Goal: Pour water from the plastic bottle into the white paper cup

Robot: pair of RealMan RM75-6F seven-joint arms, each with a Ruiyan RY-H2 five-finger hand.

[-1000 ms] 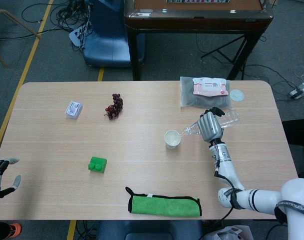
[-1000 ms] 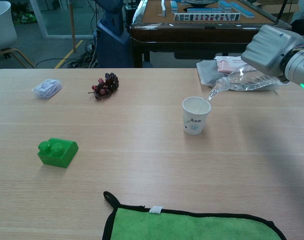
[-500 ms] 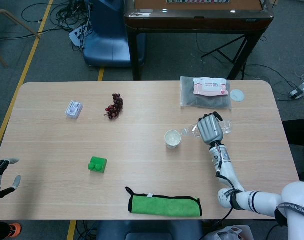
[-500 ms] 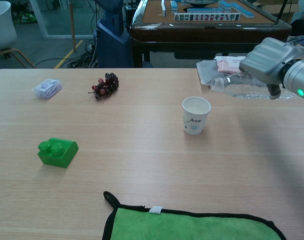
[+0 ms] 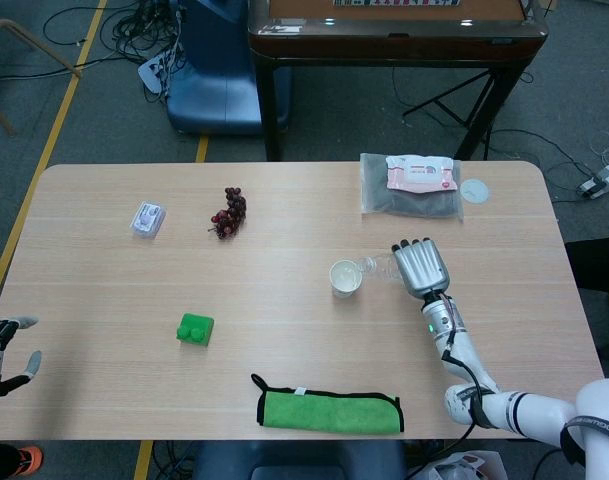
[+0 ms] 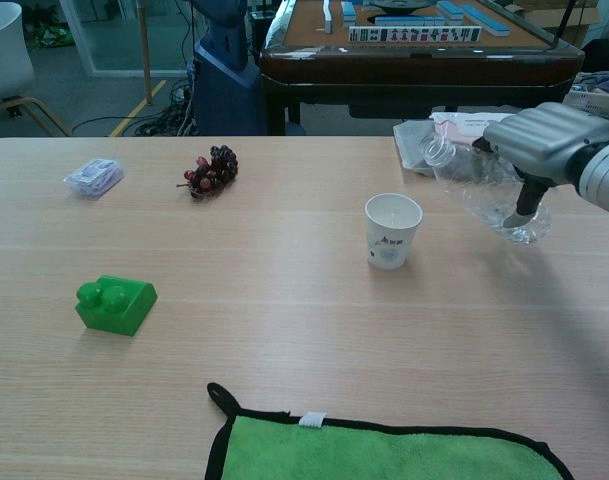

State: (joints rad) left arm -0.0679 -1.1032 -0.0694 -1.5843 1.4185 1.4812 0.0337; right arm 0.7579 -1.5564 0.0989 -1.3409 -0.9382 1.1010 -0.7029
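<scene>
Bottle handling is the bit to get right here: the right hand [image 6: 544, 150] is wrapped around the clear plastic water bottle [image 6: 479, 185], which sits tilted with its open neck up and pointing toward the left edge, base low near the table, just right of the white paper cup [image 6: 393, 230]. My guess is the pour is done or paused, so the next move is either tipping again or setting it down. If tipping, get the neck over the cup rim first, then rotate slowly, because that thin bottle will flex under the fingers and squirt. If setting down, bring it fully upright before letting go and keep it off the cup, which looks light enough to knock over.

Counting, near edge to far edge of the light wooden table [image 5: 284, 400]:
- one green microfibre cloth with black trim [image 5: 329, 411], at the near edge
- one left hand [image 5: 2, 352], off the near left corner, fingers apart and holding nothing
- one green plastic building block [image 5: 195, 328]
- one cup, one bottle, right of centre
- one bunch of dark red grapes [image 5: 229, 211]
- one small clear plastic packet [image 5: 148, 217], toward the left edge
- one pack of wet wipes [image 5: 420, 173] on one grey pouch [image 5: 409, 198], far right
- one small white round lid [image 5: 474, 190] beside them; can't tell what it belongs to.
</scene>
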